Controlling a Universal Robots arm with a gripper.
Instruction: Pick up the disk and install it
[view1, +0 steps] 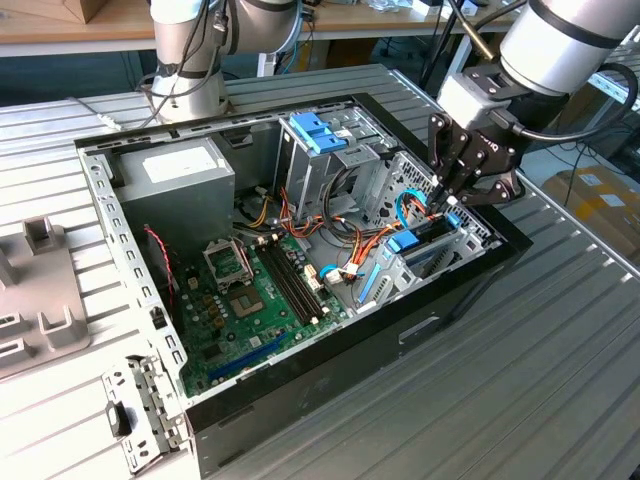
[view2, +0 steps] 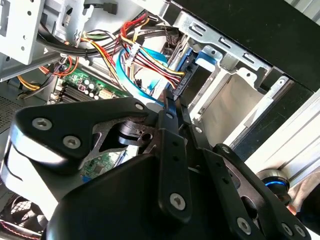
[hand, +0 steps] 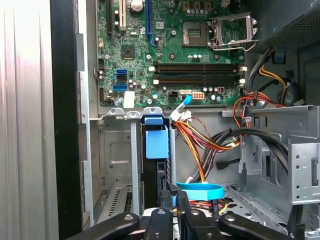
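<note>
The disk (view1: 428, 256) stands on edge in the drive bay at the front corner of the open computer case, on the exterior view's right. In the first wrist view the disk (hand: 161, 172) shows as a dark narrow edge between the bay's metal walls, with its bright blue tab (hand: 156, 142) at the far end. My gripper (view1: 445, 202) reaches down into the bay at the disk's near end. Its black fingers are drawn together, and in the first wrist view a sliver of blue carrier shows at the gripper (hand: 172, 197). Whether that sliver is pinched I cannot tell. In the second wrist view the gripper (view2: 169, 97) is beside cables.
Orange, red and blue cables (view1: 345, 240) crowd the space beside the bay. A pale blue latch (view1: 318, 132) tops the rear drive cage. The grey power supply (view1: 180, 170) and green motherboard (view1: 250, 300) lie further in. A second arm's base (view1: 190, 75) stands behind the case.
</note>
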